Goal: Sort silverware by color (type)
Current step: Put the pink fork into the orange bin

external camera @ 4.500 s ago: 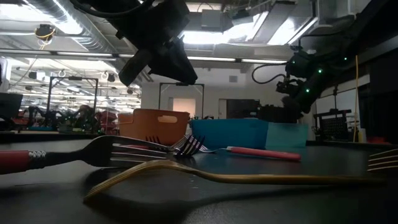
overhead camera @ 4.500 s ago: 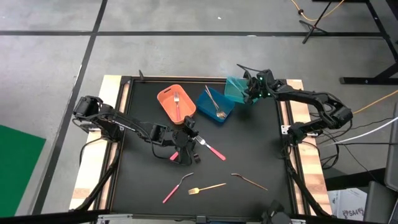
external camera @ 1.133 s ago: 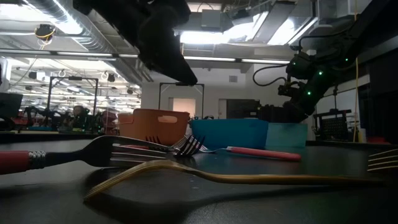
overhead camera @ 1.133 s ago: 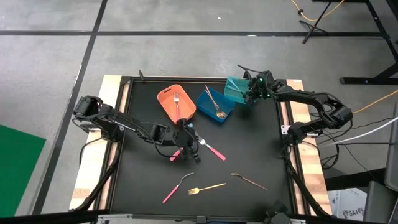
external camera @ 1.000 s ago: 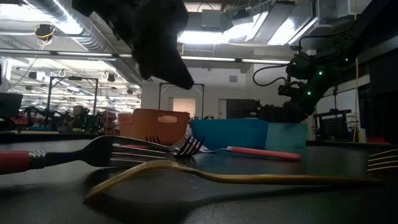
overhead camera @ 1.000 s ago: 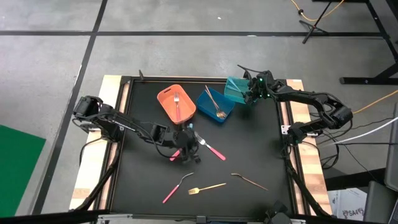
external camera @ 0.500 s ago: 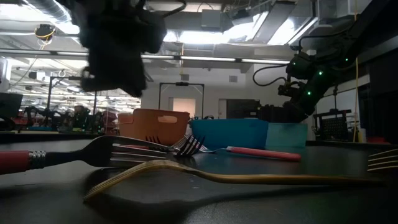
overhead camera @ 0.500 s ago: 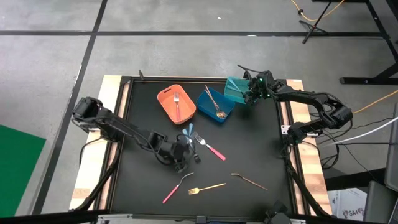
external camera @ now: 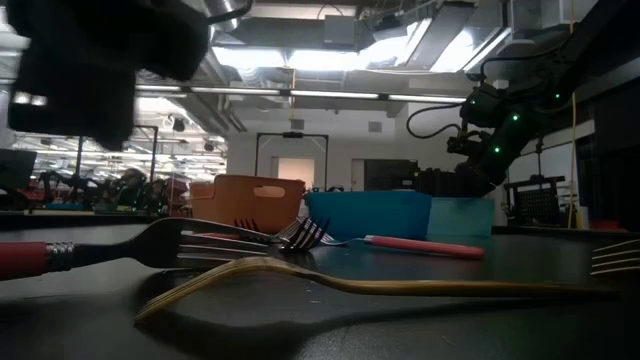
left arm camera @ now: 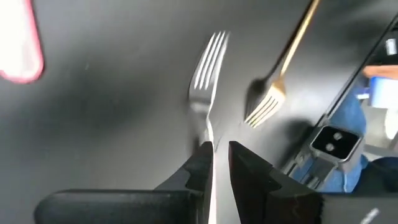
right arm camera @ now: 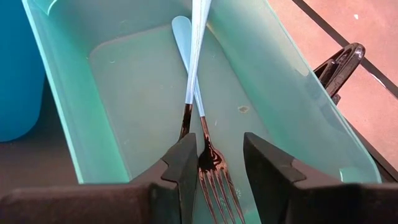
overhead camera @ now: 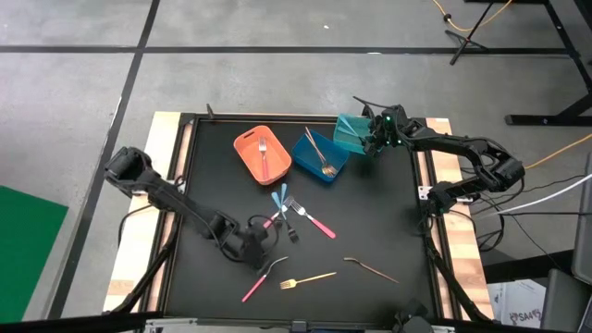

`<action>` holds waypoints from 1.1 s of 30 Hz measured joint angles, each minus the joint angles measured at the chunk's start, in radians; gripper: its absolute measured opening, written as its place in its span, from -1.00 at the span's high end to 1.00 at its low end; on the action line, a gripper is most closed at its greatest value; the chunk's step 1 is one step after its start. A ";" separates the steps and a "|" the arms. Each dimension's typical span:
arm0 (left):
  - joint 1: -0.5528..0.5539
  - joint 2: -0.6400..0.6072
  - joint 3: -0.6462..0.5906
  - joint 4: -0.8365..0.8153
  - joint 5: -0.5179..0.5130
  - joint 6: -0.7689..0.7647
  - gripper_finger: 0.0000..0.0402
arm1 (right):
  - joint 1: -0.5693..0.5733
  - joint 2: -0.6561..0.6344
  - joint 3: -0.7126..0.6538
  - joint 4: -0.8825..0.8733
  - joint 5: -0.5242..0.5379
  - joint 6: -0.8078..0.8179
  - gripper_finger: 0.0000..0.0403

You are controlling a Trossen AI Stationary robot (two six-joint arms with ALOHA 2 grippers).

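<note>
My left gripper (overhead camera: pixel 262 242) hangs over the mat's near middle, nearly shut on nothing, above a pink-handled fork (left arm camera: pixel 209 59). Ahead of it lies a gold fork (left arm camera: pixel 273 93) (overhead camera: pixel 308 277). In the middle of the mat lie a light-blue-handled piece (overhead camera: pixel 279 197) and a pink-handled fork (overhead camera: pixel 313 220). My right gripper (right arm camera: pixel 217 168) stands open over the teal bin (overhead camera: pixel 350 132). In that bin lie two light-blue-handled pieces (right arm camera: pixel 194 74), and one fork head (right arm camera: pixel 216 177) shows between the fingers. My left gripper holds nothing between its two fingers. The fork lies flat below the fingers, and its tines point toward the table's far right. The fork lies on the mat.
An orange bin (overhead camera: pixel 262 153) with a fork and a blue bin (overhead camera: pixel 321 155) with several pieces stand at the far middle, next to the teal bin. A gold fork (overhead camera: pixel 370 268) lies near right. The mat's left and right parts are bare.
My left gripper has gone from the middle of the mat toward the table's near left and has rolled about its own line, staying nearly shut. The light-blue-handled piece and the forks that it covered now show.
</note>
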 joint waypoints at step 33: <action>-0.065 0.234 0.502 -0.427 0.056 -0.092 1.00 | 0.000 0.000 0.000 0.000 0.000 0.001 0.38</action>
